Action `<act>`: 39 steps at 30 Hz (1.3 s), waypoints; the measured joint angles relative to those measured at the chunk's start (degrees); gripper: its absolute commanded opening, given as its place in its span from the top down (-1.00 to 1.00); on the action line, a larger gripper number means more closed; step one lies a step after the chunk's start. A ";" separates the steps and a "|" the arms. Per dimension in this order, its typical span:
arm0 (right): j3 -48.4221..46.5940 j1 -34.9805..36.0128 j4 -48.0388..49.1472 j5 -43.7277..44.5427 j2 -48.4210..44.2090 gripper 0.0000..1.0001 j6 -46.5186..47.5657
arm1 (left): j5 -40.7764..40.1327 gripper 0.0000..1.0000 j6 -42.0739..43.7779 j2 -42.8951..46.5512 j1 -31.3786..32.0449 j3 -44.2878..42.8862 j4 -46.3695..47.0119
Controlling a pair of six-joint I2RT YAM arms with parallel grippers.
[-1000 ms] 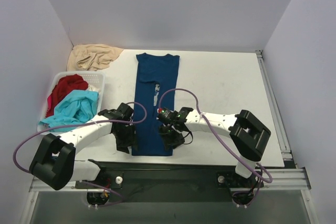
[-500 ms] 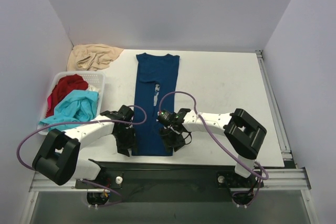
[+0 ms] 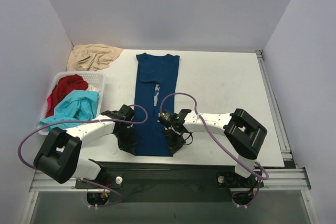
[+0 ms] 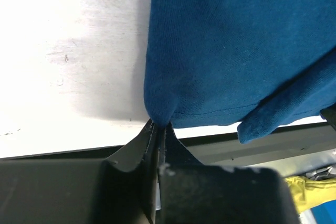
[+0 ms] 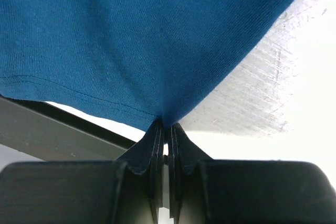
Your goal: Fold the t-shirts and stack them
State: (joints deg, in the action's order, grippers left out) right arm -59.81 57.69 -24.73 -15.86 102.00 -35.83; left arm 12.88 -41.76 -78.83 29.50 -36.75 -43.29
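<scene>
navy t-shirt (image 3: 156,85) lies as a long strip on table (image 3: 220,93). left gripper (image 4: 157,126) pinches its near-left hem corner; right gripper (image 5: 164,125) pinches its near-right hem corner.

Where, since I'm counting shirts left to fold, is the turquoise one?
In the top view the turquoise shirt lies in the white basket at the table's left edge, on the near side of the red shirt.

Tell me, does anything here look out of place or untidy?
A beige cloth lies crumpled in the far left corner, outside the basket. The turquoise shirt hangs over the basket's near rim. The blue shirt lies straight, its near hem pinched by the left gripper and right gripper.
</scene>
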 measured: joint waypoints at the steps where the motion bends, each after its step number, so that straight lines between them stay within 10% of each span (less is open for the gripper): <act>1: 0.17 -0.07 0.22 -0.13 -0.11 1.00 -0.07 | -0.02 1.00 -0.02 0.00 0.00 -0.02 -0.02; 39: -2.21 0.68 -4.44 7.89 -11.06 1.00 -2.73 | -1.99 1.00 0.39 11.67 0.02 -9.92 -8.00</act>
State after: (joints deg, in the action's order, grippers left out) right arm -62.02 58.37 -29.17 -7.97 90.94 -38.57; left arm 10.90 -41.36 -67.16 29.52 -46.68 -51.29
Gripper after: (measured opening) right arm 0.045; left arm 0.040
